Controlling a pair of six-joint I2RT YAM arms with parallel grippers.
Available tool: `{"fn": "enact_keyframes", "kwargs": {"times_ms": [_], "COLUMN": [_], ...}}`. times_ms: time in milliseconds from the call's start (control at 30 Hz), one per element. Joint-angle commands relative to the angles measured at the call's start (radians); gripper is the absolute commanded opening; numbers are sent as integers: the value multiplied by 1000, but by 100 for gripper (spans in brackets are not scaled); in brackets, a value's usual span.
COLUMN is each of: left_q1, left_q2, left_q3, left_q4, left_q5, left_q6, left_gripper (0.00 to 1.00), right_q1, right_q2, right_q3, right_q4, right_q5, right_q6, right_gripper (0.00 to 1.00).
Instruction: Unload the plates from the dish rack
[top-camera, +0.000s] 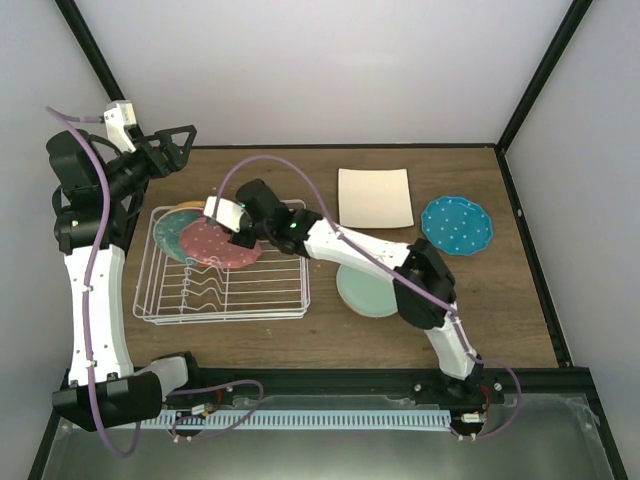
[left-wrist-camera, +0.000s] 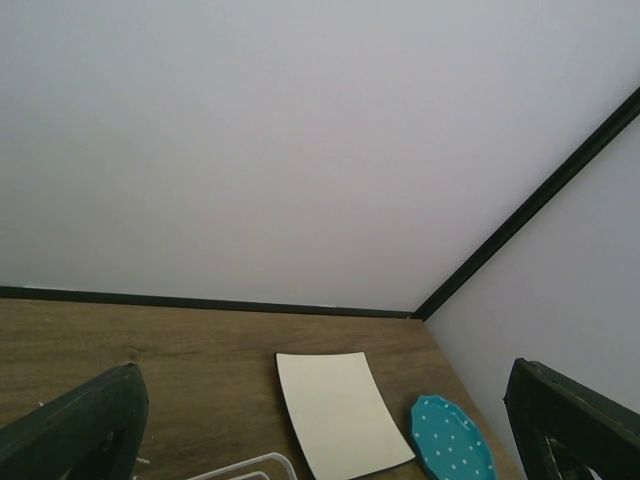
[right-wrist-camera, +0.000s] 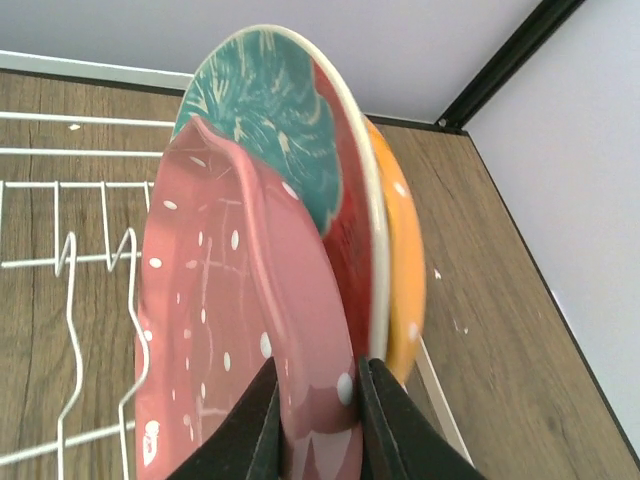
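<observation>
Left arm (top-camera: 95, 300), right arm (top-camera: 340, 245): white link shells, blk joints, ext. lilac cables (top-camera: 290, 165). Left pincer (top-camera: 188, 148), right pincer (right-wrist-camera: 312, 385): blk fingers.

Six plates are in view: one square cream plate (top-camera: 375, 197), one round teal dotted plate (top-camera: 456, 224), one round mint green plate (top-camera: 362, 292), one round pink dotted plate (top-camera: 215, 245), one red-and-teal floral plate (top-camera: 172, 235) and one orange plate (top-camera: 188, 206). There is one white wire dish rack (top-camera: 270, 300). The robot arms number two: the left arm (top-camera: 95, 300) and the right arm (top-camera: 350, 248).

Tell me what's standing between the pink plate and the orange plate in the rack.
The red-and-teal floral plate stands between the pink plate and the orange plate; the right wrist view shows it.
</observation>
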Motion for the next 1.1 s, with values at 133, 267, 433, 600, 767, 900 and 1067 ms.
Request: {"fn": "enact_keyframes", "kwargs": {"times_ms": [133, 267, 433, 600, 767, 900, 1067], "left_q1": [7, 7, 6, 7, 6, 7, 6], "left_q2": [-4, 8, 16, 18, 19, 13, 10], "left_q3": [6, 6, 6, 6, 5, 3, 1], "left_q4": [68, 93, 107, 112, 113, 113, 106], "left_q5": [25, 28, 29, 30, 33, 34, 34], "left_q6": [-54, -77, -89, -95, -98, -97, -89], "left_gripper": [100, 100, 100, 100, 100, 100, 100], "right_q1": [-85, -119, -175, -292, -477, -674, -909], "right_q2": [-293, -384, -485, -564, -575, -539, -549], "right_q3": [-107, -148, -168, -203, -188, -149, -220], "right_q4": [95, 89, 65, 82, 21, -126, -226], "right_q5": [0, -30, -54, -93, -112, -137, -203], "right_q6": [30, 63, 114, 244, 444, 654, 878], "right_gripper": [1, 1, 1, 1, 1, 1, 1]}}
